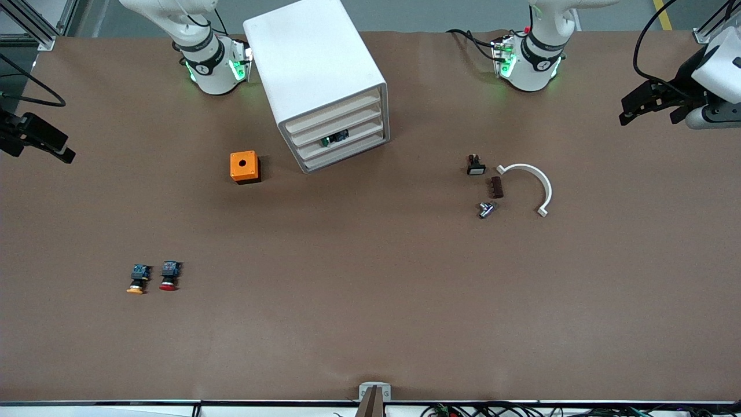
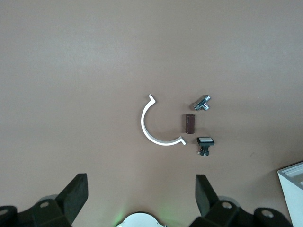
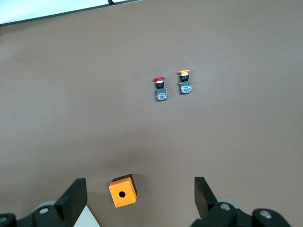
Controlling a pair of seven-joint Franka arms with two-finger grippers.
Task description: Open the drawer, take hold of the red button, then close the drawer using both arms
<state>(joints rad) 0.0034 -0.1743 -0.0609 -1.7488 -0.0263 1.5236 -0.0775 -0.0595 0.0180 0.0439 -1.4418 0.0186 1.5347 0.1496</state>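
Brown bench [image 1: 370, 324]: we find all four white plastic drawers [image 1: 338, 136] shut, red-capped button [image 1: 169, 275] untouched, left jaws [image 1: 651, 104] and right jaws [image 1: 35, 139] apart, empty; every step remains.

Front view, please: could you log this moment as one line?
left gripper: open, waiting | right gripper: open, waiting | drawer: shut | button: on table beside yellow button

Matt brown table [image 1: 370, 301], smooth white plastic cabinet [image 1: 315, 63], glossy white arms [image 1: 544, 52], perhaps a metal fitting [image 1: 486, 209].
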